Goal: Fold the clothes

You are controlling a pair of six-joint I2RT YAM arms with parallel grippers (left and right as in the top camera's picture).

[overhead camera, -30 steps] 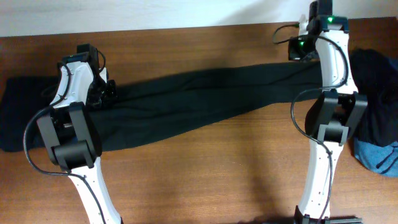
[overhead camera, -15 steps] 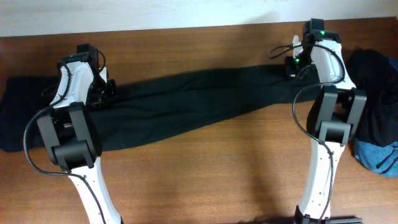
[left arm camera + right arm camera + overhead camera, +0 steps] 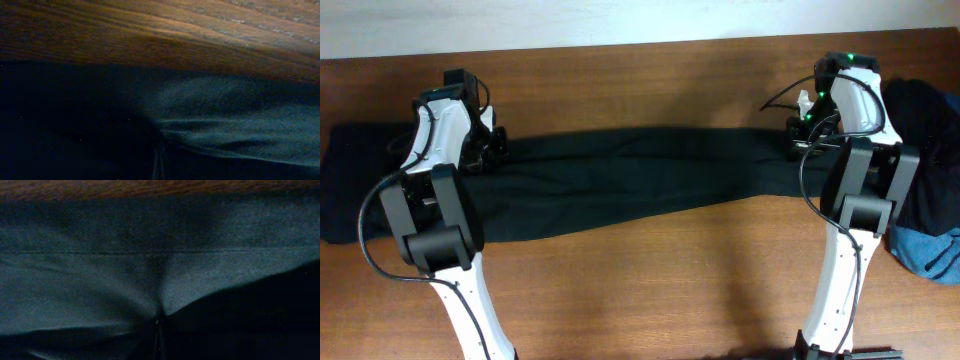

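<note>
trousers (image 3: 640, 180): stretched flat along surface (image 3: 640, 290), left to right | left end effector (image 3: 497, 143): closed, pinching trousers in their left part | right end effector (image 3: 799, 135): closed, pinching their right end | black pile (image 3: 925, 130), blue piece (image 3: 930, 250): right of trousers

On table (image 3: 650, 290): trousers (image 3: 640, 172) stretched left-right; clothes pile (image 3: 928, 125) at right end.

We see the black trousers (image 3: 640, 170) stretched out in one long, softly creased band across the table (image 3: 650, 290), from its left edge almost to the right. At the right edge a crumpled black garment (image 3: 930, 140) lies heaped, with a blue piece (image 3: 925, 255) against its near side.
</note>
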